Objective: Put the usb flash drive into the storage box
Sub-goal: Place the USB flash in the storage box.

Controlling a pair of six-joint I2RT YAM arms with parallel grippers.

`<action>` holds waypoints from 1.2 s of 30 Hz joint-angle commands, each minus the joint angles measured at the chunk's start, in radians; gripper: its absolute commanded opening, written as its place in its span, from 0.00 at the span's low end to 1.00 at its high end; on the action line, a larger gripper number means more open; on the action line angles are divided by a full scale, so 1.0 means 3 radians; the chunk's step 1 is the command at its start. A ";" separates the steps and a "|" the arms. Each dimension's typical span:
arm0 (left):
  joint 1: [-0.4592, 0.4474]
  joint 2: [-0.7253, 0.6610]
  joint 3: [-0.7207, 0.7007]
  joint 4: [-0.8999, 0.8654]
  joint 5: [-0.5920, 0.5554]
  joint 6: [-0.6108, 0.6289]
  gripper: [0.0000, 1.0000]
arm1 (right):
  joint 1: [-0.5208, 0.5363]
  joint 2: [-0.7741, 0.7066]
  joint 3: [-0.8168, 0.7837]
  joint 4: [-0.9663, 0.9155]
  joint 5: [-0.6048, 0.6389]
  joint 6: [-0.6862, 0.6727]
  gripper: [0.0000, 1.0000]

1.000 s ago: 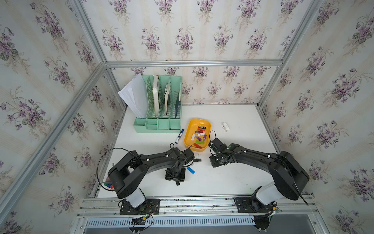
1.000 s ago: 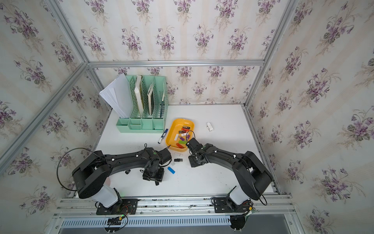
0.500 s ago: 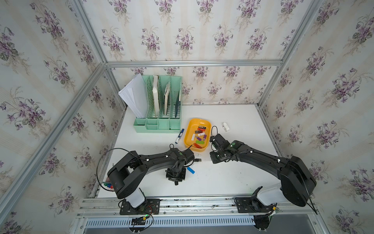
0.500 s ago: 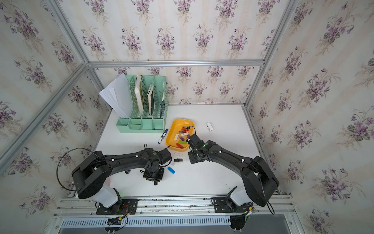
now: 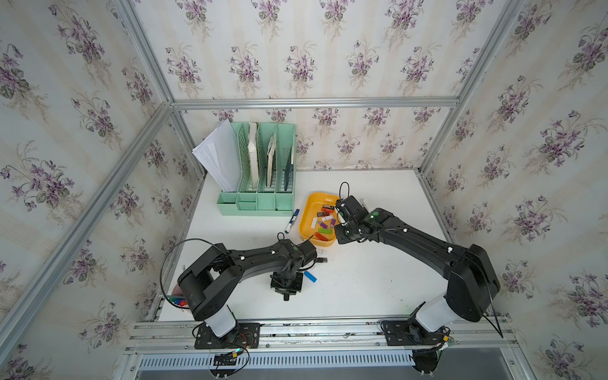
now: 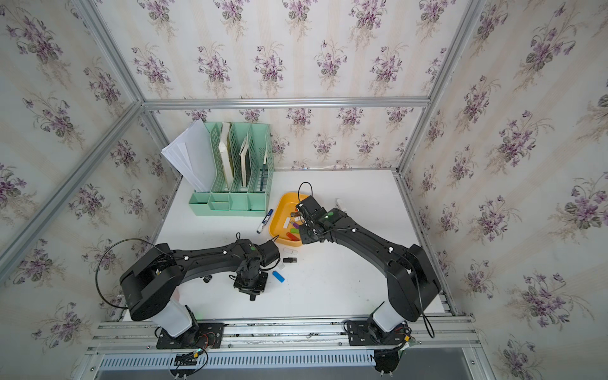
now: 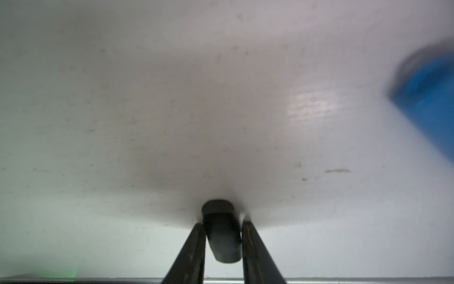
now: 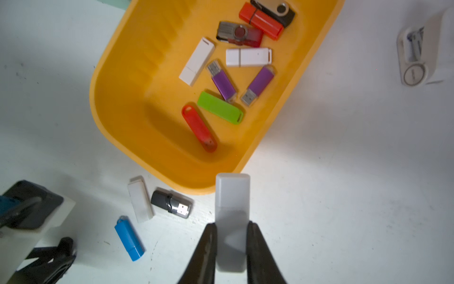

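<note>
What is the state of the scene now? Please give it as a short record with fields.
storage box: yellow tub, holds nine flash drives
right gripper: shut on a whitish drive, held at the tub's edge, not released
left gripper: shut on a small black object, down at the table
loose on table: white drive, black drive, blue drive
behind: green file organizer, marker
</note>
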 commanded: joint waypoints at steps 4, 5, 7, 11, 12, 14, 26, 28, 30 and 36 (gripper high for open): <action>0.0105 0.0032 0.0023 -0.0106 -0.0095 0.0121 0.30 | -0.0047 0.0449 0.0407 0.0135 -0.0251 -0.0178 0.17; 0.0140 0.0027 0.0018 -0.0116 -0.0095 0.0144 0.30 | -0.0055 0.0536 0.0470 0.0166 -0.0283 -0.0187 0.17; 0.0196 0.0015 0.0006 -0.0109 -0.0089 0.0192 0.30 | -0.0069 0.0687 0.0589 0.0204 -0.0350 -0.0201 0.17; 0.0348 0.0005 -0.0010 -0.0120 -0.0084 0.0310 0.30 | -0.0106 0.1008 0.0841 0.0272 -0.0505 -0.0234 0.17; 0.0380 0.0007 -0.0015 -0.0122 -0.0083 0.0328 0.30 | -0.0113 0.1083 0.0911 0.0268 -0.0524 -0.0243 0.17; 0.0440 -0.0002 -0.0017 -0.0112 -0.0078 0.0373 0.30 | -0.0122 0.1245 0.1049 0.0287 -0.0599 -0.0255 0.16; 0.0628 -0.0054 -0.0128 -0.0065 -0.0037 0.0480 0.30 | -0.0174 0.1901 0.1679 0.0262 -0.0795 -0.0043 0.16; 0.0646 -0.0072 -0.0158 -0.0061 -0.0037 0.0488 0.30 | -0.0178 0.1959 0.1720 0.0268 -0.0804 0.0021 0.16; 0.0661 -0.0099 -0.0186 -0.0055 -0.0031 0.0491 0.30 | -0.0179 0.1998 0.1741 0.0288 -0.0831 0.0088 0.16; 0.0702 -0.0149 -0.0245 -0.0048 -0.0028 0.0515 0.30 | -0.0184 0.2081 0.1798 0.0317 -0.0905 0.0181 0.16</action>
